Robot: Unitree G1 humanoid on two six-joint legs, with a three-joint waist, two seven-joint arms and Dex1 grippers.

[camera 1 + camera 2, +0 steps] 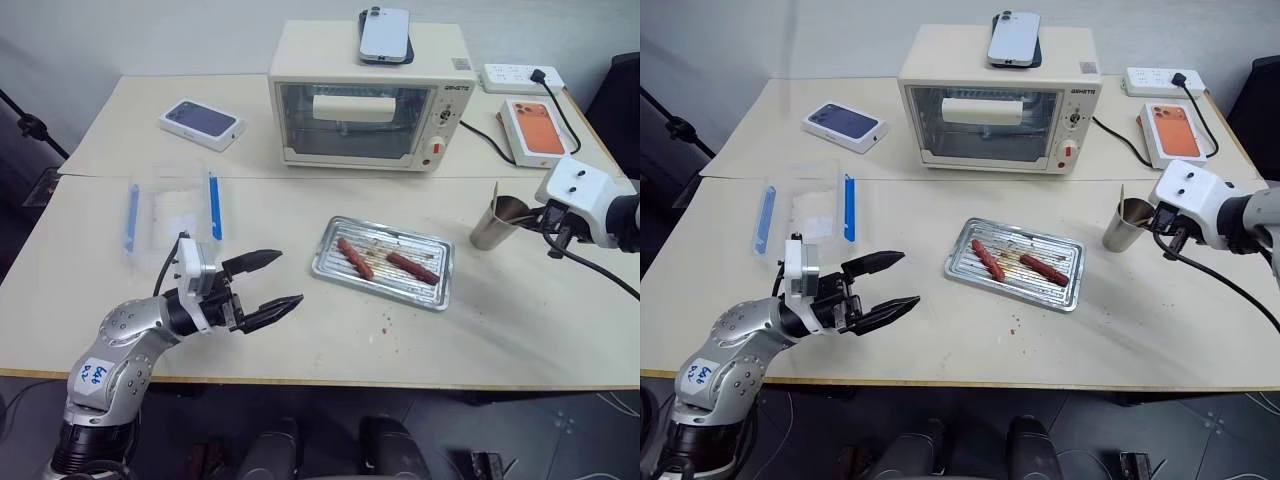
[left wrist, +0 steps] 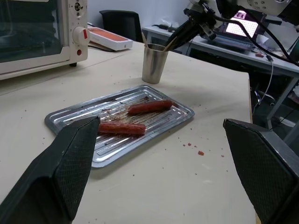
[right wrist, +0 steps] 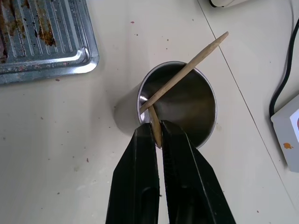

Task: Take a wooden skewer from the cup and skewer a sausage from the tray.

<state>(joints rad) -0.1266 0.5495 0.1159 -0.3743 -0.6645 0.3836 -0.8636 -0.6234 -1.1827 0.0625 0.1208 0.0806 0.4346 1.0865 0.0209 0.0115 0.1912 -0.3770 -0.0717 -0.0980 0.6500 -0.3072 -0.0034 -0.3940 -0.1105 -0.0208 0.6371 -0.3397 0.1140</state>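
Observation:
The steel cup stands on the table to the right of the metal tray. One wooden skewer leans across the cup's mouth. My right gripper hangs over the cup's rim, shut on the top end of a second skewer. Two reddish-brown sausages lie side by side in the tray. My left gripper hovers open above the table to the left of the tray with nothing between its fingers, and it points toward the tray.
A toaster oven with a phone on top stands behind the tray. A clear plastic box with blue clips lies at the left. Phone boxes and a power strip sit along the back.

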